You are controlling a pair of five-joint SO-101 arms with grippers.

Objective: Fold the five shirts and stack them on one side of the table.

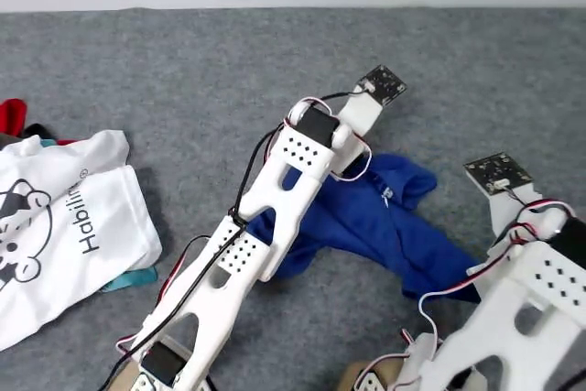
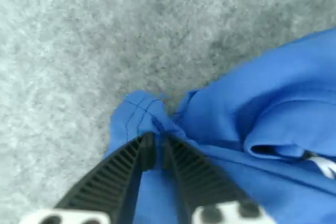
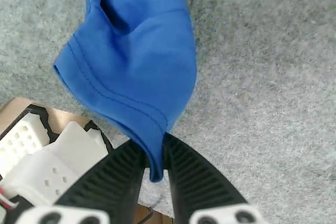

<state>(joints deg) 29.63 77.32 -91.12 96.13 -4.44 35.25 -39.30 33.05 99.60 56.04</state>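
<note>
A blue shirt (image 1: pixel 380 222) lies crumpled on the grey carpeted table (image 1: pixel 229 70), between the two white arms. My left gripper (image 2: pixel 156 145) is shut on a small bunched fold of the blue shirt (image 2: pixel 262 119) near its collar, low over the carpet. My right gripper (image 3: pixel 155 156) is shut on the stitched hem of the blue shirt (image 3: pixel 131 61), which hangs from it above the carpet. In the high view the left arm (image 1: pixel 302 148) reaches across the shirt's upper edge and the right arm (image 1: pixel 531 263) stands at its lower right corner.
A white printed shirt (image 1: pixel 64 226) lies flat at the left edge over teal (image 1: pixel 133 278) and red (image 1: pixel 11 114) garments. Open grey carpet stretches across the back of the table. The right arm's white base (image 3: pixel 47 156) and a strip of wooden table edge show beside my right gripper.
</note>
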